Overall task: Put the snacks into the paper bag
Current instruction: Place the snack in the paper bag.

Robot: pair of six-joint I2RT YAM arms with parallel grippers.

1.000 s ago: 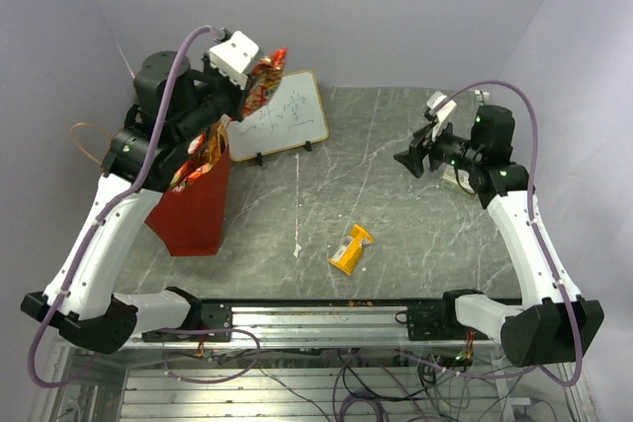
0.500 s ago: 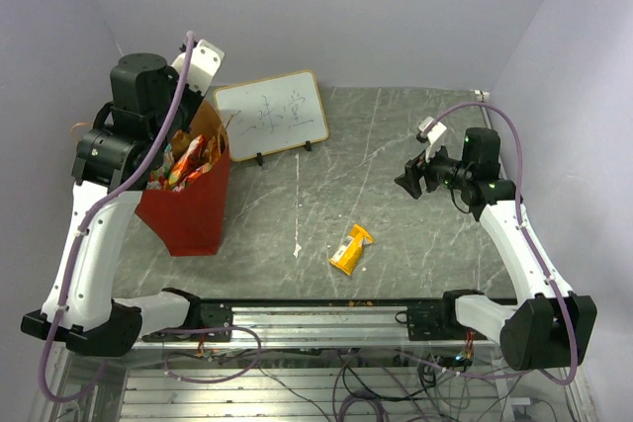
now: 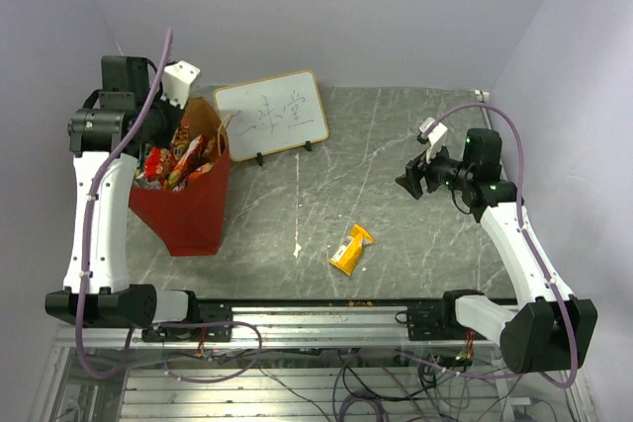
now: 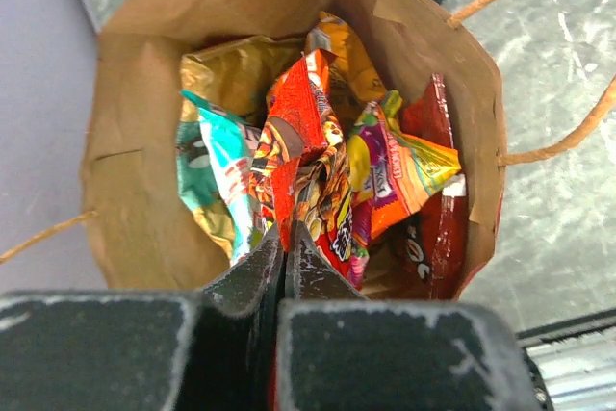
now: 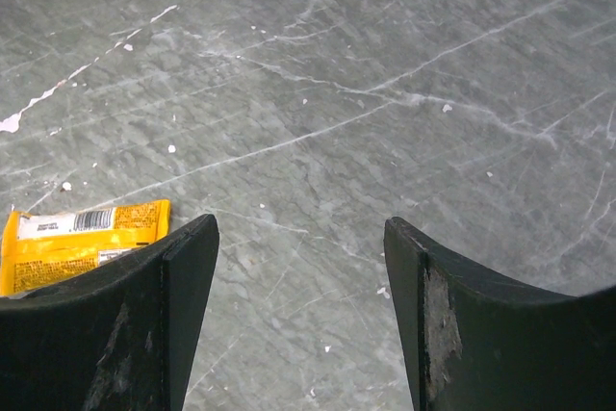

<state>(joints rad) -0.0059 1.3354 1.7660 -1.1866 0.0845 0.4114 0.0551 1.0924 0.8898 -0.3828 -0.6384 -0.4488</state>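
Observation:
The red paper bag stands at the table's left, its brown inside open to the left wrist view. Several snacks fill it: a teal-white pack, a purple-orange pack, a gold bag. My left gripper is over the bag's mouth, shut on the edge of a red packet that hangs down into the bag. A yellow-orange packet lies on the table's middle front; it also shows at the left edge of the right wrist view. My right gripper is open and empty above bare table.
A white framed board with writing stands at the back, just right of the bag. The bag's thin loop handles hang over its left and right sides. The wall is close behind the left arm.
My left gripper has come down and to the left from high above the bag, bringing the red packet into the bag's mouth. The right arm shifted slightly, still open.

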